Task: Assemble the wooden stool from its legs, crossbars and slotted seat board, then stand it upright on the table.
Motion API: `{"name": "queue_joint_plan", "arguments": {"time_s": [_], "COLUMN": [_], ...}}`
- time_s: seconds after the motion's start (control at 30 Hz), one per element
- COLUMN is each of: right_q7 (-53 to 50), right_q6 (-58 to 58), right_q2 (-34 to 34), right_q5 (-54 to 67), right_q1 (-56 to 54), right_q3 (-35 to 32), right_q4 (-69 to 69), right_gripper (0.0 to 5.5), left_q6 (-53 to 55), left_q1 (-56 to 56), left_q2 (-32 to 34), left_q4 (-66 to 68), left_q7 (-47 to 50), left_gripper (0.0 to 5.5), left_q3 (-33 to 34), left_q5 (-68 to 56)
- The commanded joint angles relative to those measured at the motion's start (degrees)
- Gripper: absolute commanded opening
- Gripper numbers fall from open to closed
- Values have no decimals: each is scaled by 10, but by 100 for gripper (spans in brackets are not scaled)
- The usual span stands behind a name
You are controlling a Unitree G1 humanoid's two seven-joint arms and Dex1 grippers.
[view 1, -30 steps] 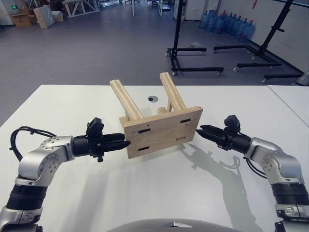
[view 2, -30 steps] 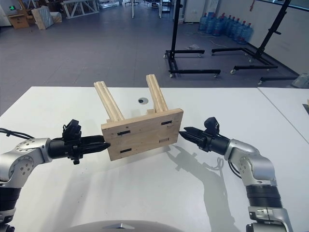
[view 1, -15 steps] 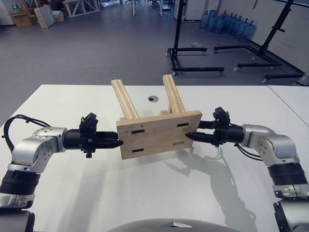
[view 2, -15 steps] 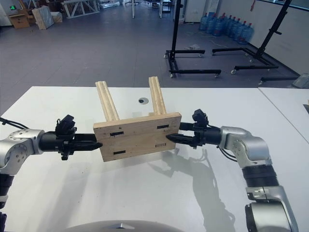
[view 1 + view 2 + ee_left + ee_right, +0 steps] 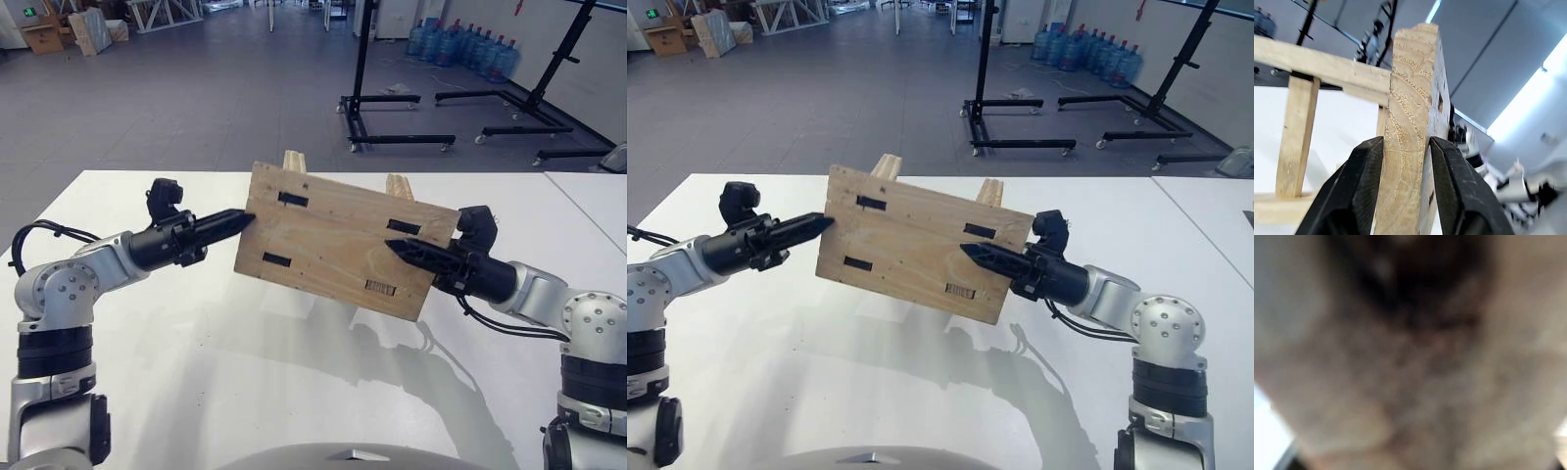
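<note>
Head stereo pair: high, facing forward and down over the table (image 5: 294, 392), hall floor (image 5: 196, 88) beyond; both eyes share the seat board (image 5: 343, 240), slightly offset. Left wrist camera: sights along its fingers (image 5: 1359, 191), board edge very near. Right wrist camera: hard against wood, blurred.

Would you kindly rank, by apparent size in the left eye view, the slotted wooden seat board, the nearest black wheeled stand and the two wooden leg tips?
1. The slotted wooden seat board.
2. The black wheeled stand, though it stands farther off.
3. The two wooden leg tips: they look alike, so I leave them unranked.
</note>
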Motion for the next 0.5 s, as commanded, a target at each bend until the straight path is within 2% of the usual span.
{"name": "queue_joint_plan", "arguments": {"time_s": [0.03, 0.17, 0.23, 0.33, 0.5], "right_q7": [-277, -497, -566, -599, -591], "right_q6": [-107, -234, -273, -300, -313], "right_q2": [39, 107, 125, 134, 151], "right_q5": [202, 230, 228, 202, 146], "right_q1": [-3, 18, 16, -9, -19], "right_q3": [28, 32, 33, 34, 45], "right_q4": [13, -13, -13, 4, 17], "right_gripper": [249, 249, 249, 249, 249], "left_q6": [24, 8, -20, -54, -84], "left_q1": [-92, -99, -101, -106, -121], "left_q2": [-86, -136, -160, -190, -212], "left_q4": [33, 82, 94, 97, 108], "left_q7": [298, 524, 605, 670, 726], "left_gripper": [143, 143, 143, 143, 143], "left_q3": [37, 46, 61, 68, 61], "left_q5": [-130, -134, -147, -159, -163]}}
